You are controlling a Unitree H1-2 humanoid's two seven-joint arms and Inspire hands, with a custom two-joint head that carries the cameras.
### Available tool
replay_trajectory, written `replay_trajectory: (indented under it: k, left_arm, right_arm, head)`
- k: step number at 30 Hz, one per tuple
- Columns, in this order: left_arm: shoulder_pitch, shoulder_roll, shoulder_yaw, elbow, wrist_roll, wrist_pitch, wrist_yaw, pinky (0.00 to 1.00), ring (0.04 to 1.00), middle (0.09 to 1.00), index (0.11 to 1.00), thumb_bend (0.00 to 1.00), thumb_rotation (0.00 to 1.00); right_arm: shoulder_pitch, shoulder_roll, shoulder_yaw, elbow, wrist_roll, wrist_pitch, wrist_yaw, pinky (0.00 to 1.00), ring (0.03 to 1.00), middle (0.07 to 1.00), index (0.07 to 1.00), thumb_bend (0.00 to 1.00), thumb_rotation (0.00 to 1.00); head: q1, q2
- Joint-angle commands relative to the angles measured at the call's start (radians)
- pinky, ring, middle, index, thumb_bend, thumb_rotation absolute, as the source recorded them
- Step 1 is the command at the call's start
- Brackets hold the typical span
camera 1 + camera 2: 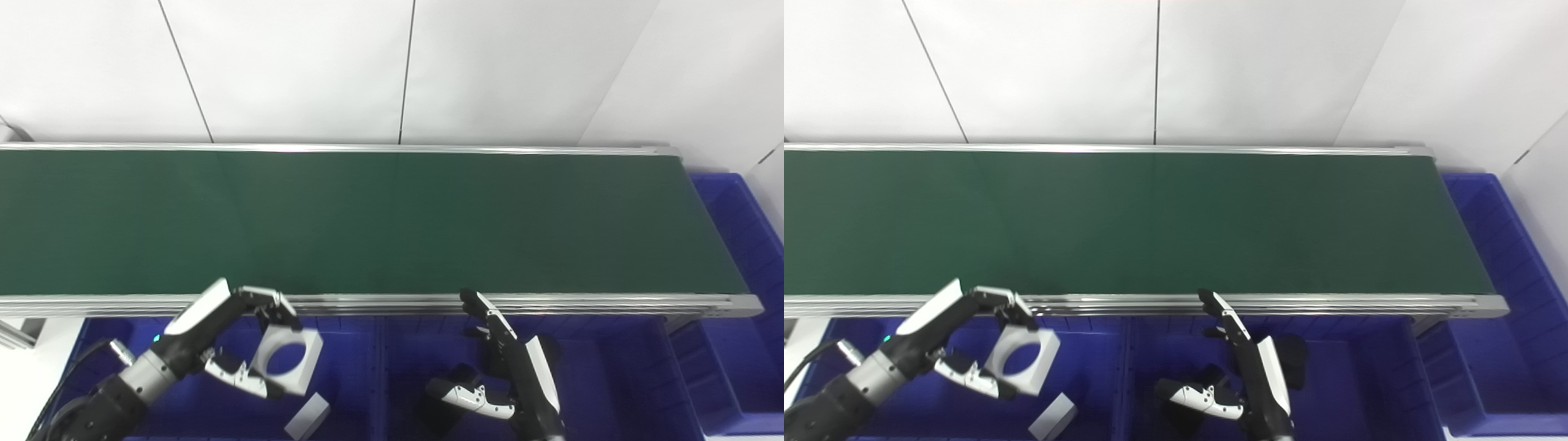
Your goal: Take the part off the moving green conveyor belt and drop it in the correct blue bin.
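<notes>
The long dark green conveyor belt (pixel 367 220) with its silver metal side rails runs across the picture from left to right, and no part lies on its surface. The left hand (pixel 236 343), black and white with a silver wrist, is below the near rail of the belt and above the left blue plastic bin (pixel 343 367). This hand is gripping the part: a light grey square block with a large round hole through its middle (pixel 285 361). The fingers (pixel 269 303) come over the top edge of the block and the thumb presses on its lower left edge, so the block is held in the air, a little tilted, over the inside of this bin. On the floor of the same bin, just below the held block, lies a small light grey rectangular piece (pixel 308 416). The right hand (pixel 496 367) is over the middle blue plastic bin (pixel 606 380), next to the first one. It holds nothing; its fingers are stretched out toward the near rail of the belt and its thumb stands apart to the left. A third blue bin (pixel 747 245) stands at the right end of the belt.
</notes>
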Motion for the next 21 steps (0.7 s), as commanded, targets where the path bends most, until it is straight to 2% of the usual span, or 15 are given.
replay_trajectory:
  k: [1, 3, 7, 10, 12, 14, 15, 16, 17, 18, 19, 20, 21]
  left_arm:
    - [-0.007, 0.010, 0.001, -0.021, 0.025, -0.014, 0.012, 0.47, 0.511, 0.468, 0.514, 0.52, 0.00]
    - [-0.008, 0.003, -0.004, -0.001, 0.043, -0.036, 0.023, 0.48, 0.515, 0.468, 0.515, 0.52, 0.00]
    - [-0.005, -0.007, -0.011, 0.003, 0.089, -0.013, 0.029, 0.50, 0.535, 0.480, 0.505, 0.52, 0.00]
    - [-0.003, -0.008, -0.019, -0.025, 0.134, 0.062, 0.003, 0.54, 0.566, 0.492, 0.495, 0.52, 0.00]
    - [-0.008, 0.002, -0.032, -0.037, 0.154, 0.092, -0.018, 0.58, 0.593, 0.502, 0.485, 0.52, 0.00]
    - [-0.016, 0.016, -0.049, -0.052, 0.188, 0.126, -0.048, 0.69, 0.670, 0.608, 0.491, 0.51, 0.04]
    - [-0.021, 0.025, -0.060, -0.065, 0.213, 0.158, -0.072, 0.75, 0.711, 0.662, 0.564, 0.57, 0.12]
    - [-0.026, 0.035, -0.074, -0.083, 0.238, 0.193, -0.102, 0.77, 0.719, 0.673, 0.590, 0.59, 0.15]
    - [-0.032, 0.046, -0.087, -0.100, 0.258, 0.223, -0.132, 0.82, 0.753, 0.720, 0.678, 0.65, 0.29]
    - [-0.035, 0.052, -0.095, -0.112, 0.269, 0.242, -0.151, 0.86, 0.775, 0.746, 0.723, 0.70, 0.38]
    - [-0.040, 0.062, -0.107, -0.129, 0.286, 0.259, -0.177, 0.87, 0.786, 0.759, 0.746, 0.72, 0.43]
    - [-0.042, 0.067, -0.115, -0.141, 0.297, 0.270, -0.193, 0.89, 0.805, 0.785, 0.786, 0.79, 0.57]
    - [-0.043, 0.073, -0.123, -0.160, 0.311, 0.289, -0.215, 0.90, 0.811, 0.794, 0.799, 0.82, 0.62]
  right_arm:
    - [0.002, 0.004, 0.000, -0.043, 0.009, -0.011, 0.001, 0.74, 0.880, 0.897, 0.887, 0.89, 0.43]
    - [0.004, 0.004, -0.001, -0.048, 0.005, -0.004, 0.000, 0.75, 0.879, 0.896, 0.887, 0.90, 0.43]
    - [0.005, 0.002, -0.001, -0.053, 0.012, -0.002, 0.004, 0.68, 0.871, 0.898, 0.886, 0.90, 0.43]
    - [0.004, 0.001, -0.002, -0.055, 0.008, 0.002, 0.003, 0.70, 0.870, 0.894, 0.883, 0.90, 0.43]
    - [0.005, 0.003, -0.003, -0.054, 0.012, 0.003, 0.002, 0.68, 0.866, 0.892, 0.880, 0.90, 0.43]
    - [0.006, 0.003, -0.003, -0.056, 0.017, 0.008, 0.005, 0.64, 0.858, 0.895, 0.885, 0.91, 0.44]
    - [0.006, 0.003, -0.003, -0.057, 0.018, 0.010, 0.006, 0.62, 0.858, 0.896, 0.886, 0.91, 0.44]
    - [0.006, 0.003, -0.002, -0.056, 0.021, 0.009, 0.007, 0.62, 0.858, 0.896, 0.886, 0.91, 0.44]
    - [0.005, 0.002, -0.001, -0.056, 0.024, 0.006, 0.008, 0.63, 0.863, 0.897, 0.886, 0.90, 0.44]
    - [0.005, 0.002, 0.000, -0.055, 0.026, 0.005, 0.008, 0.67, 0.867, 0.899, 0.886, 0.90, 0.43]
    - [0.005, 0.004, 0.000, -0.057, 0.019, 0.008, 0.005, 0.69, 0.869, 0.900, 0.887, 0.90, 0.43]
    - [0.006, 0.005, 0.000, -0.059, 0.013, 0.010, 0.003, 0.72, 0.873, 0.896, 0.884, 0.90, 0.44]
    - [0.007, 0.006, 0.000, -0.060, 0.010, 0.013, 0.003, 0.73, 0.875, 0.894, 0.883, 0.91, 0.44]
  head:
    - [0.003, 0.002]
    - [0.004, 0.004]
    - [0.006, 0.009]
    - [0.009, 0.009]
    - [0.010, 0.009]
    - [0.010, 0.009]
    - [0.010, 0.011]
    - [0.010, 0.011]
    - [0.010, 0.009]
    - [0.010, 0.009]
    - [0.011, 0.009]
    - [0.011, 0.009]
    - [0.010, 0.009]
